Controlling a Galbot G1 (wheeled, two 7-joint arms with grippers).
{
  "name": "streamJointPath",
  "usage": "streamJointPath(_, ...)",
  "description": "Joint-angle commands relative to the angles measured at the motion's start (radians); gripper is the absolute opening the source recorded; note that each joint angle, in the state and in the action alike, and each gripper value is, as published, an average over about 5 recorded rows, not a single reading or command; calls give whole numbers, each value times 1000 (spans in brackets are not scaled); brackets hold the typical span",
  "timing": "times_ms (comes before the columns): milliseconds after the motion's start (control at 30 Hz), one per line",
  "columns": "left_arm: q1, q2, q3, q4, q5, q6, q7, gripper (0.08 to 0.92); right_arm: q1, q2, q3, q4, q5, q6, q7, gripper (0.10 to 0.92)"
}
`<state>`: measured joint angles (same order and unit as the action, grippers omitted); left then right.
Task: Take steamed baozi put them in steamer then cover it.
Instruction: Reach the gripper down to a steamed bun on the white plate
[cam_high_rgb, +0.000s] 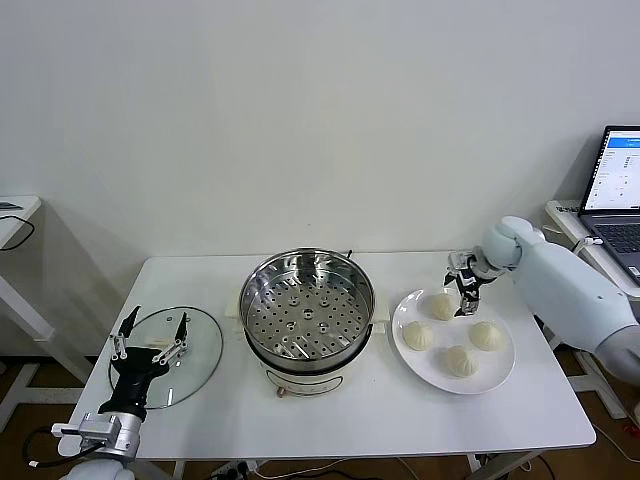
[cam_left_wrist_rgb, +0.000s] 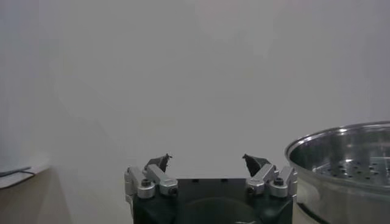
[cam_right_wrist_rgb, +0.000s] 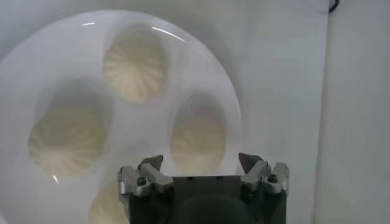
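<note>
My right gripper (cam_high_rgb: 466, 297) hovers, fingers spread wide and empty, over four steamed baozi (cam_high_rgb: 441, 307) on the plate (cam_high_rgb: 432, 363) at right. The steamer (cam_high_rgb: 307, 301) is empty, lid (cam_high_rgb: 165, 342) left beside my wide-open left gripper (cam_high_rgb: 152, 332).

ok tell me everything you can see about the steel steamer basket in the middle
The round shiny stainless-steel steamer basket sits upright on a cream-white electric pot base at the middle of the white table. Its flat floor is perforated with rows of small holes, and its polished wall ends in a rolled rim. It is uncovered and holds nothing. The round clear glass lid lies apart on the robot's left, the flat white plate of buns on its right. No gripper touches it.
</note>
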<state>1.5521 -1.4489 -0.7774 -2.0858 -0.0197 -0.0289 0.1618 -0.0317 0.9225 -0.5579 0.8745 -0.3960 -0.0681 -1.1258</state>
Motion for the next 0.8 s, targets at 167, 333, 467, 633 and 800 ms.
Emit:
streamJointPath(167, 3, -3, 0, -3, 1, -2, 0, 823, -10, 41, 18, -69, -53, 7, 20, 823)
streamJointPath(333, 6, -4, 3, -3, 2, -4, 0, 823, -22, 49, 36, -73, -63, 8, 29, 823)
streamJointPath(467, 8, -4, 5, -3, 6, -6, -1, 823, -31, 58, 50, -76, -71, 10, 37, 823)
streamJointPath(633, 9, -4, 4, -4, 8, -7, -1, 823, -34, 64, 51, -78, -73, 11, 38, 823)
streamJointPath(800, 10, -5, 2, -4, 8, -9, -2, 823, -37, 67, 52, -78, -82, 14, 38, 792)
